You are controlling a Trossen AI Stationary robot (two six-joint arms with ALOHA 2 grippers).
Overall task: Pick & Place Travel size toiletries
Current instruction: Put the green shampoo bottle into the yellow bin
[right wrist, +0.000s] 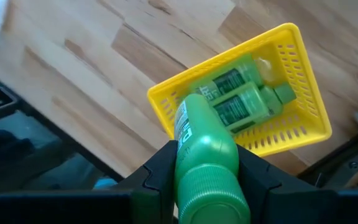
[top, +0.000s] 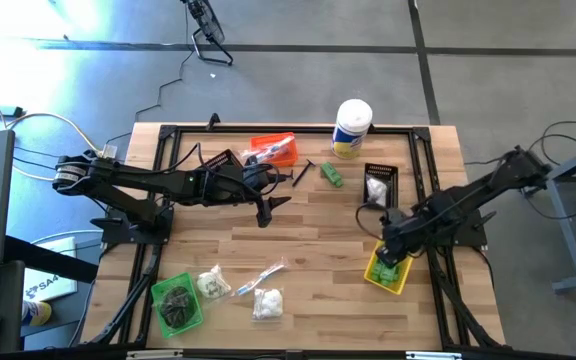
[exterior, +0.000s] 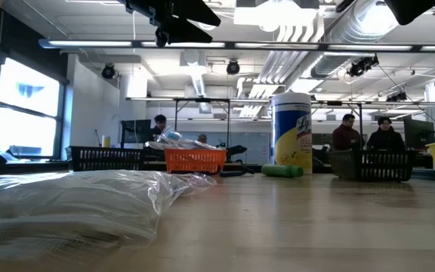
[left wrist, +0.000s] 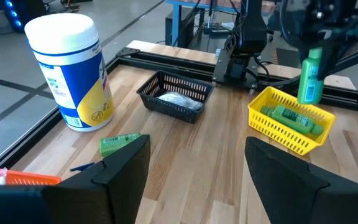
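Wooden counter [top: 308, 250] fills the centre of the overhead frame, ringed by a black rail; the low view shows an open workroom behind it with people seated at desks far back.

I have the right hand [right wrist: 207, 180] over the yellow bin [top: 386, 272] at lower right of the overhead frame. Its fingers are clamped on a green bottle [right wrist: 204, 155], held above the bin, not touching it. Two more green bottles [right wrist: 238, 93] lie side by side inside that bin.

Left hand [left wrist: 191, 162] sits at upper centre of the overhead frame, just beside the orange bin [top: 273, 150]. Its fingers stand wide apart, nothing between them.

Another green bottle [top: 331, 175] lies on the counter near the white canister with the yellow label [top: 352, 127], upper right of centre. A thin black stick [top: 301, 172] lies just left of it. The black bin [top: 379, 184] at right holds a clear-wrapped white item; I cannot tell what it is.

Lower left of the overhead frame: green bin [top: 178, 302] with a dark round bundle inside. Beside it, two small bags of white puffs [top: 267, 302] and a clear slim packet [top: 260, 276] lie loose on the counter.
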